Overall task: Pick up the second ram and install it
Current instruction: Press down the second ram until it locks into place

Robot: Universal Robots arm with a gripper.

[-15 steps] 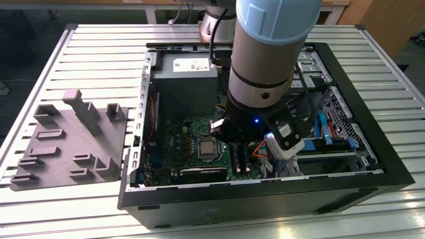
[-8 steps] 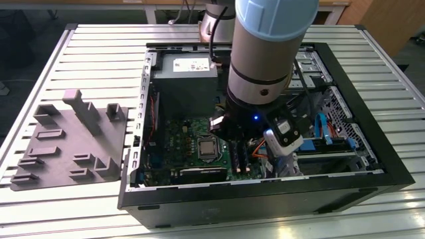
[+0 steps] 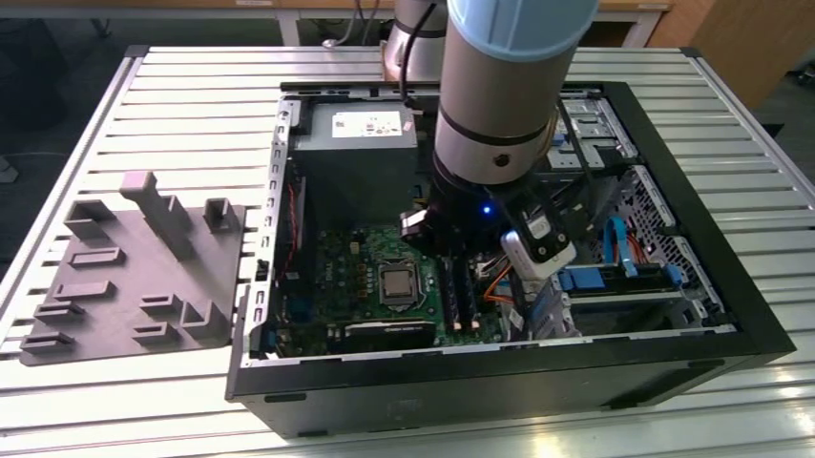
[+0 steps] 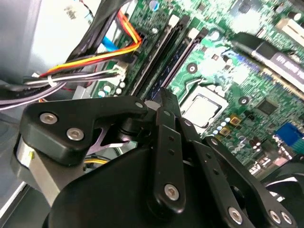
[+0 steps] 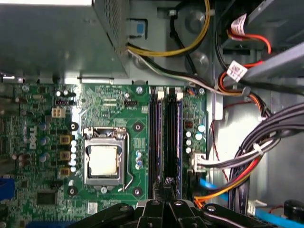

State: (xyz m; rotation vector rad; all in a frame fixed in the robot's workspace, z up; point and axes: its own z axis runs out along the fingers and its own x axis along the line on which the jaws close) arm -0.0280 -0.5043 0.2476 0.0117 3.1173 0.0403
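Note:
My gripper (image 5: pixel 167 182) hangs low inside the open computer case (image 3: pixel 713 355), over the green motherboard (image 5: pixel 114 102). Its black fingers are shut together with nothing between them. The second ram (image 5: pixel 178 137), a thin dark blue board, stands on edge in one of the long black slots beside the processor socket (image 5: pixel 103 161). In the second wrist view the gripper (image 4: pixel 164 95) ends just above one end of the second ram (image 4: pixel 173 69); I cannot tell whether they touch. In the exterior view the gripper (image 3: pixel 440 250) is over the slots (image 3: pixel 461 298).
Bundles of coloured cables (image 5: pixel 256 152) run close beside the slots. The grey power supply (image 3: pixel 357 134) fills the case's far corner, with drive bays (image 3: pixel 598 143) towards the exterior view's right. A grey parts holder (image 3: pixel 134 267) lies on the slatted table (image 3: pixel 191 95) outside the case.

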